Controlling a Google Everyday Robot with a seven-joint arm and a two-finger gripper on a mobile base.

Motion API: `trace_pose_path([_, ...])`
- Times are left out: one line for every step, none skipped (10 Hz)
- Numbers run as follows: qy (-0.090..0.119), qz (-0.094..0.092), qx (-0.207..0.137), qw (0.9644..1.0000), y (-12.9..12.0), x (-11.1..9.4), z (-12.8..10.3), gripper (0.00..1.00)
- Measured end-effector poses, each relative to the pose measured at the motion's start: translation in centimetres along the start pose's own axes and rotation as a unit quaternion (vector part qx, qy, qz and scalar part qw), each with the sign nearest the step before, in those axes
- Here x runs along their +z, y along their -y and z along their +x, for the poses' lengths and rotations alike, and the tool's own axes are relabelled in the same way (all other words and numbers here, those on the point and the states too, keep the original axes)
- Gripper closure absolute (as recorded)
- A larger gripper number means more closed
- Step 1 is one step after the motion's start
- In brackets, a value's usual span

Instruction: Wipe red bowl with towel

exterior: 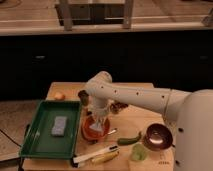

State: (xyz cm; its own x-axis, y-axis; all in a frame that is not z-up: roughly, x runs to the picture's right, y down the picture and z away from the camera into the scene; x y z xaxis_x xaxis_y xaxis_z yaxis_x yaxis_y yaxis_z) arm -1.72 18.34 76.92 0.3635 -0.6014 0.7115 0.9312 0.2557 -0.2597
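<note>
**Pressing Down Into the Red Bowl**

Reaching in from the right over the table, with the white arm bending sharply downward at its joint. Lowering the hand straight into the red bowl, which is sitting in the front half of the table, near its middle. Meeting a pale towel inside the bowl, right beneath the hand; clenched on it or released, cannot tell. Sharing the table with a green tray just left of the bowl, carrying a grey sponge flat on its floor. Also showing a small orange fruit behind the tray, a green pepper right of the bowl, a copper bowl further right, and a banana at the front edge.
</note>
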Motion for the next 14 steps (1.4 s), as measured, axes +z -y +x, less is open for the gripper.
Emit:
trace_pose_path([-0.002,0.0,0.007,1.0,-0.2,0.1,0.5,1.0])
trace_pose_path([-0.004,-0.002,0.014,0.9999,-0.5,0.1,1.2,1.0])
trace_pose_path([-0.005,-0.006,0.018,0.9998,-0.4,0.1,2.0,1.0])
trace_pose_path([-0.006,-0.008,0.018,0.9998,-0.2,0.1,2.7,1.0])
trace_pose_path([-0.006,-0.01,0.017,0.9998,0.3,0.0,3.5,1.0])
trace_pose_path([-0.005,-0.011,0.013,0.9998,0.8,0.1,4.0,1.0])
trace_pose_path([-0.004,-0.01,0.005,0.9999,1.7,0.1,4.1,1.0])
trace_pose_path([-0.003,-0.009,-0.005,0.9999,2.7,0.1,4.0,1.0])
trace_pose_path([-0.003,-0.006,-0.019,0.9998,3.8,-0.1,3.7,1.0])
trace_pose_path([-0.002,-0.001,-0.043,0.9991,5.4,-0.4,3.0,1.0])
trace_pose_path([-0.001,0.002,-0.057,0.9984,6.2,-0.6,2.4,1.0])
trace_pose_path([0.002,0.004,-0.073,0.9973,6.8,-0.6,1.6,1.0])
trace_pose_path([0.008,0.006,-0.087,0.9961,6.8,-0.4,0.6,1.0])
trace_pose_path([0.013,0.007,-0.097,0.9951,6.7,0.0,-0.3,1.0])
